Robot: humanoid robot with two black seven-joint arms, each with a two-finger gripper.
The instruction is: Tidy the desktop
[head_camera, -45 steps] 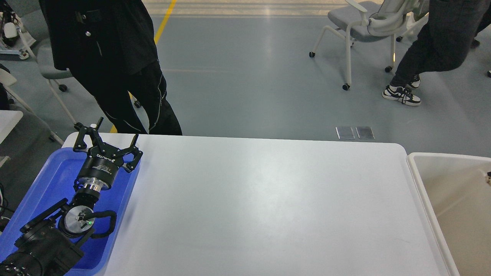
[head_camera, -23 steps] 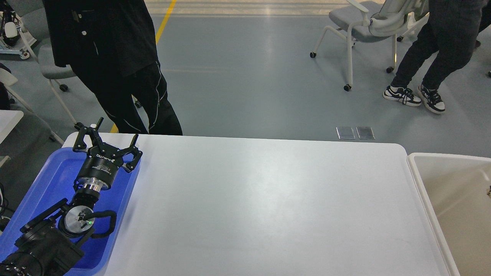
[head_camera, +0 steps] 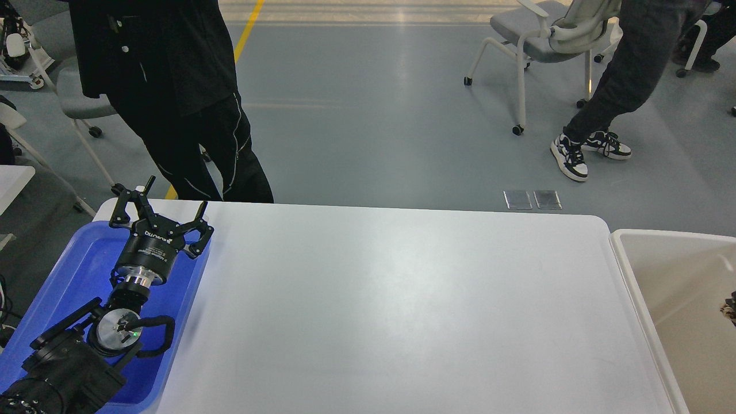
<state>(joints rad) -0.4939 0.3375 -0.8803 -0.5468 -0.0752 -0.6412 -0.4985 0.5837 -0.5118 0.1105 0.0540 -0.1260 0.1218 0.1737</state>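
Currently logged: desktop (head_camera: 402, 310) — white, spanning the view's middle. Blue tray (head_camera: 69, 282) on its left edge; my left gripper (head_camera: 160, 202) hangs above the tray's far corner, fingers spread wide, holding nothing. Cream bin (head_camera: 667, 299) just beside the right edge.

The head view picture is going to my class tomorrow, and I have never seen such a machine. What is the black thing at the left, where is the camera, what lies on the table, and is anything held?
The camera sits in a humanoid robot's head, looking forward and down. The black jointed thing is its left arm, ending in a two-fingered left hand. The fingers are spread open and hold nothing. The hand is above a blue tray at the left end of the white desktop. No loose item shows on the desktop. A cream-white bin stands at its right end. The right arm is out of view. Behind, people stand on a grey floor near a wheeled chair.
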